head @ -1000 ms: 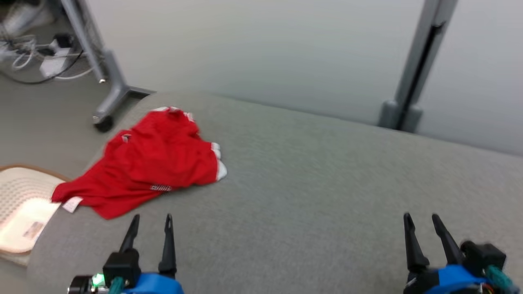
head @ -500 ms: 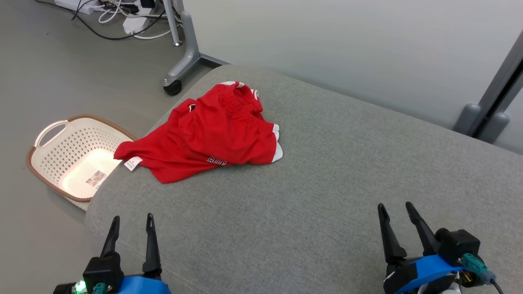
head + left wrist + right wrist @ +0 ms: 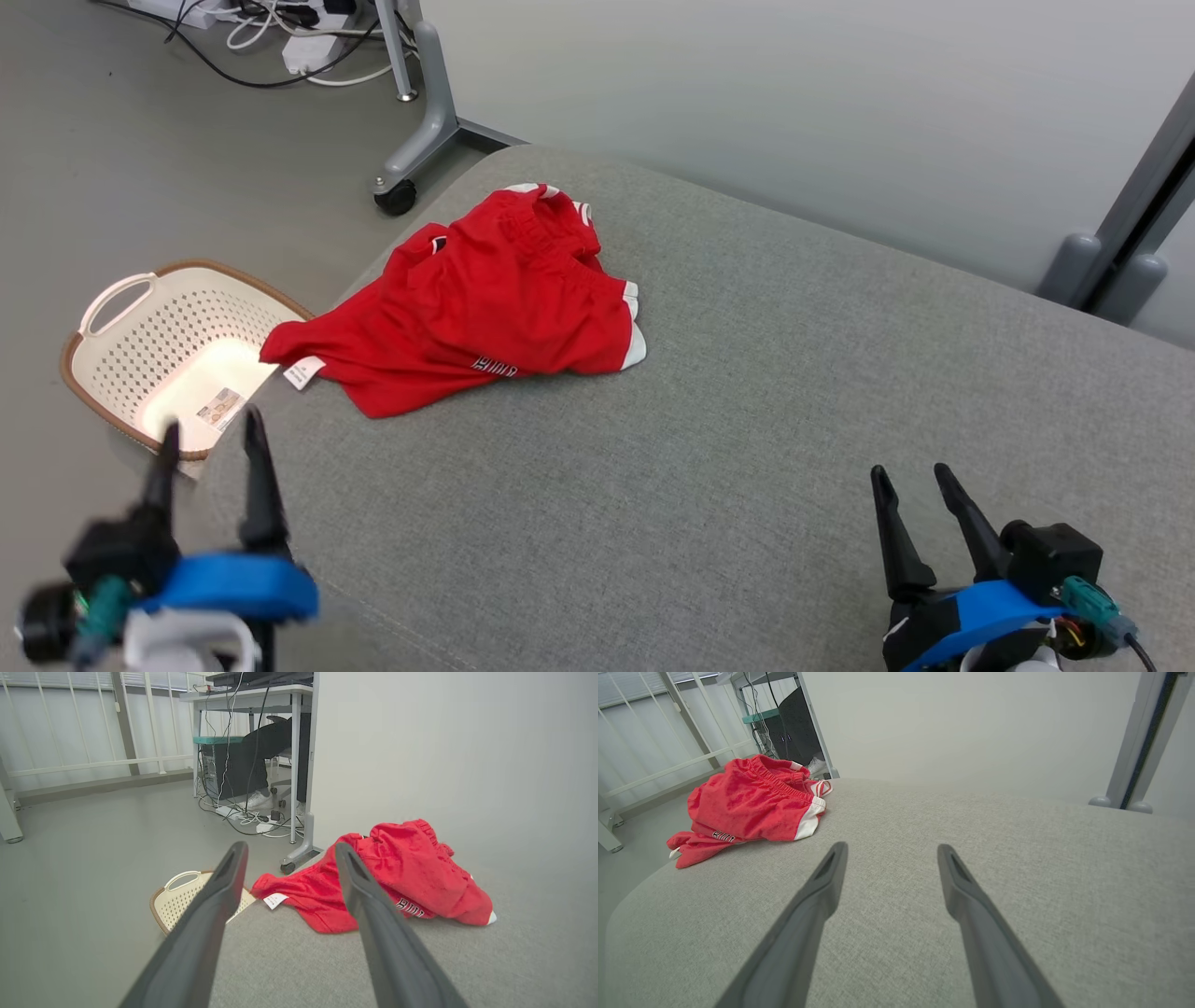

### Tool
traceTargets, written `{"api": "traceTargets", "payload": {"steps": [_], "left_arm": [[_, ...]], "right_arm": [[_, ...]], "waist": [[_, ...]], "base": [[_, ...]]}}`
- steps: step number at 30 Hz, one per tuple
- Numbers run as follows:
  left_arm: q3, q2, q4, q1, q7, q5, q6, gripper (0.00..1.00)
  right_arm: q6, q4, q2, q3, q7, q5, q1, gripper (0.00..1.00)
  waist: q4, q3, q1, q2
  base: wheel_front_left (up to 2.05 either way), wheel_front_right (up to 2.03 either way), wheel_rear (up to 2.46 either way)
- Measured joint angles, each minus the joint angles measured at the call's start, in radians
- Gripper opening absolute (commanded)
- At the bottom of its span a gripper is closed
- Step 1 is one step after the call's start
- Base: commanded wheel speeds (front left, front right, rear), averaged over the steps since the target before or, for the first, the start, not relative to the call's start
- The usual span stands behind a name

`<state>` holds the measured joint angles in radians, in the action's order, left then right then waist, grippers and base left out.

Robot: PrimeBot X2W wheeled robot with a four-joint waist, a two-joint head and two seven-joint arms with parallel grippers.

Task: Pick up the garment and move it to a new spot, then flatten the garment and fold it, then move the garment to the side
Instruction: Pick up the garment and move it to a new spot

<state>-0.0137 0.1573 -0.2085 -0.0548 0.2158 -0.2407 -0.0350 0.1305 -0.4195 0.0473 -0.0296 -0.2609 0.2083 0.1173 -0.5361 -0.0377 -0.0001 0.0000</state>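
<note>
Garment ahead of left gripper, well apart from right gripper; both spread, empty.

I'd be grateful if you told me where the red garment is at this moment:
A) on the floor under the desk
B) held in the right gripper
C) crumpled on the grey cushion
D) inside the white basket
C: the red garment lies crumpled on the grey cushion, by the edge nearest the basket. The left gripper and right gripper are open and apart from it.
</note>
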Motion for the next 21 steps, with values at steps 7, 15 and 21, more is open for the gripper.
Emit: {"api": "traceTargets", "payload": {"steps": [7, 15, 21], "left_arm": [[0.034, 0.090, 0.043, -0.232, -0.221, -0.081, 0.050, 1.00], [0.101, 0.190, -0.133, -0.437, -0.436, -0.209, 0.099, 1.00], [0.139, 0.244, -0.217, -0.501, -0.525, -0.266, 0.106, 1.00]], "right_arm": [[0.000, 0.026, -0.001, 0.019, 0.000, -0.003, -0.006, 1.00], [0.000, 0.073, 0.000, -0.021, 0.012, -0.037, 0.047, 1.00], [0.000, 0.124, 0.000, -0.035, 0.034, -0.068, 0.081, 1.00]], "waist": [[0.028, -0.048, 0.0000, 0.0000], [0.162, -0.186, 0.0003, 0.0000], [0.263, -0.310, 0.0003, 0.0000]], "base": [[0.00, 0.00, 0.00], [0.00, 0.00, 0.00], [0.00, 0.00, 0.00]]}}
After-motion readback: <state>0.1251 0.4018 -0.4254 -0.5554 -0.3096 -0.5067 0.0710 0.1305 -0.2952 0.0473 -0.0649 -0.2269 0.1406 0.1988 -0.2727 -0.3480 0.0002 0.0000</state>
